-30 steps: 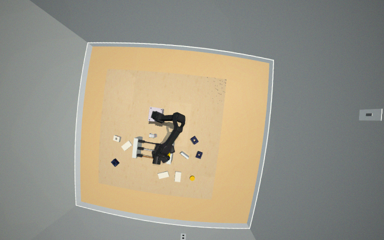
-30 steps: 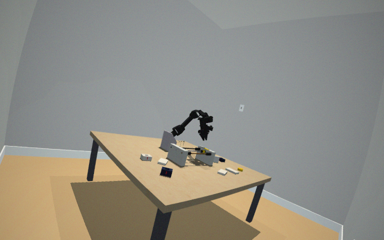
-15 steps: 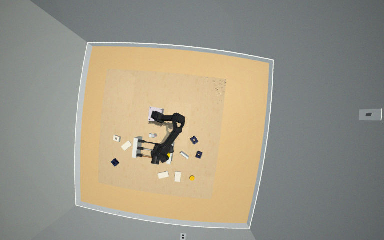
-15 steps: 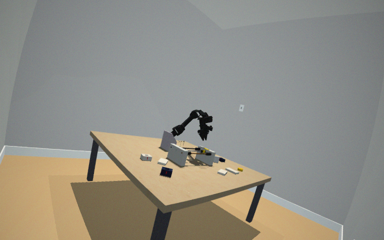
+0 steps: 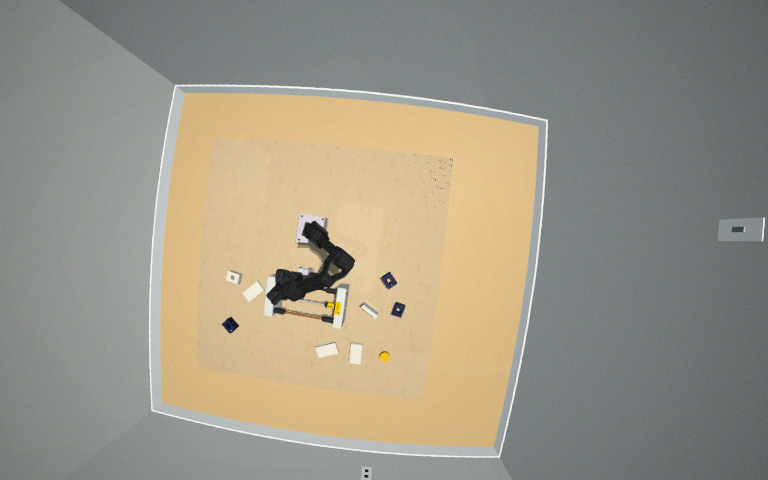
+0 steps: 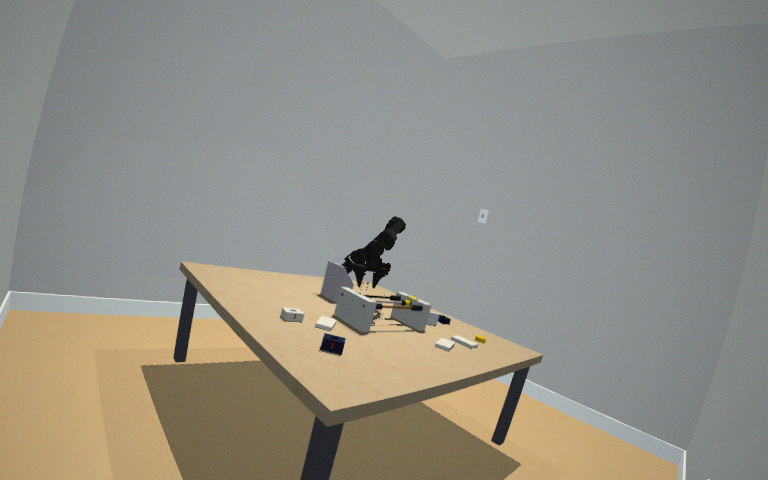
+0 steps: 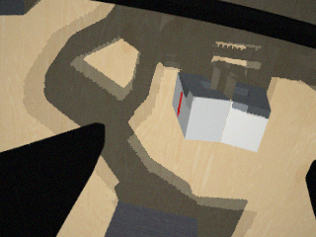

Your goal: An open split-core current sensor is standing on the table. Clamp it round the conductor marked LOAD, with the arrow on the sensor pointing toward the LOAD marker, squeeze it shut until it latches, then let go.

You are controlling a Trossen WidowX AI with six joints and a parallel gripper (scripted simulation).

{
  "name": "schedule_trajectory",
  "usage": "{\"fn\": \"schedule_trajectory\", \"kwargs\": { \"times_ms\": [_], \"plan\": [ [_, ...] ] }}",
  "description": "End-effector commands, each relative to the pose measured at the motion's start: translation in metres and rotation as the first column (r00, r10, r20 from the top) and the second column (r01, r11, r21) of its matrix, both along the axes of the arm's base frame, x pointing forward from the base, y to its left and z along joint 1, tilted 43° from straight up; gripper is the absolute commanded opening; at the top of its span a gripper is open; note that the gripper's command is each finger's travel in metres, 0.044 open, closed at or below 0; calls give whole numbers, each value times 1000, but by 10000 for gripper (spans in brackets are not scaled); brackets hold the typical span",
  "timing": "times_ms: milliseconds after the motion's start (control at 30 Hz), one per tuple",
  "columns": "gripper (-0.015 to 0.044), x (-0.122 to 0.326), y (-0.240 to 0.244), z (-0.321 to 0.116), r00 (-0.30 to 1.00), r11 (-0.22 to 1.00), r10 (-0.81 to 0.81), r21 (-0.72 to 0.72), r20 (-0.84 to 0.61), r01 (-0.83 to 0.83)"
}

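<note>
Just left of the arm's bend over the rack, left of centre in the top view, the small pale split-core sensor (image 5: 302,270) (image 7: 209,119) showed partly; the yellow-tagged conductor (image 5: 312,302) (image 6: 406,302) lay below it. Mid-frame in the exterior view, the gripper (image 5: 287,284) (image 6: 367,286) (image 7: 207,152) pointed downward, fingers spread. Right of centre in the wrist view, the sensor seemed to need centring and squaring before a gentle grip; its two angled white halves had grey tops, with a red mark at left.
</note>
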State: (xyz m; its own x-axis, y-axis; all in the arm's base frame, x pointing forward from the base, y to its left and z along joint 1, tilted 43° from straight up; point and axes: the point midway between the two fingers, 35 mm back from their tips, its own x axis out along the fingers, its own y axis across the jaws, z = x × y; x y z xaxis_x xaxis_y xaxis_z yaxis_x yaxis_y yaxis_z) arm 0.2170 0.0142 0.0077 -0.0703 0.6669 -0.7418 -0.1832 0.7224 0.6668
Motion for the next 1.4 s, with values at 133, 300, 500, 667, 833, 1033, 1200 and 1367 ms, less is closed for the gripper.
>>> {"fn": "schedule_trajectory", "kwargs": {
  "times_ms": [133, 300, 500, 667, 833, 1033, 1200, 1367],
  "plan": [
    [440, -11, -4, -9, 999, 1000, 8, -3, -39, -8],
    [440, -11, 0, -14, 999, 1000, 8, -3, -39, -8],
    [440, -11, 7, -22, 999, 1000, 7, -4, -39, -8],
    [440, -11, 12, -28, 999, 1000, 7, -4, -38, -8],
    [440, -12, 18, -34, 999, 1000, 7, -4, -38, -7],
    [440, -14, 25, -41, 999, 1000, 7, -3, -38, -8],
    [440, -15, 30, -47, 999, 1000, 8, -2, -39, -8],
    [440, -17, 36, -52, 999, 1000, 8, 0, -39, -8]
  ]
}}
